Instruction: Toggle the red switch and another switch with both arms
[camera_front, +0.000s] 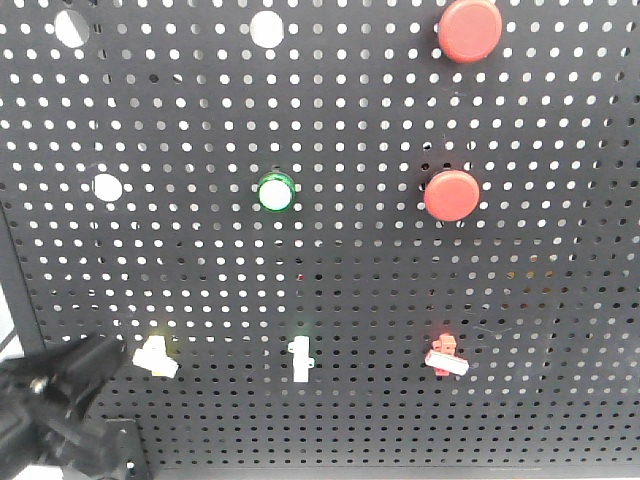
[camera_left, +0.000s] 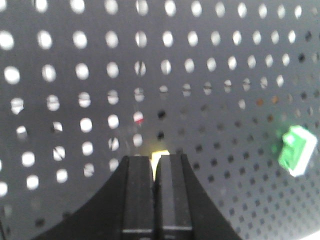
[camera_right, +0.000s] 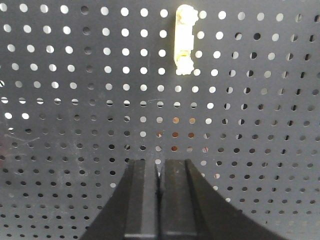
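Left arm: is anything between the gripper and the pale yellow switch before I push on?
Nothing visible does. The left gripper, closed, is right up at the pale yellow switch, whose base peeks just above its tips in the wrist view; I cannot tell if they touch. The green-based toggle stands off to one side, out of the path.

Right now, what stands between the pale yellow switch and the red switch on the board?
In the front view, a white toggle with a green base sits between the pale yellow switch and the red switch, in the same row.
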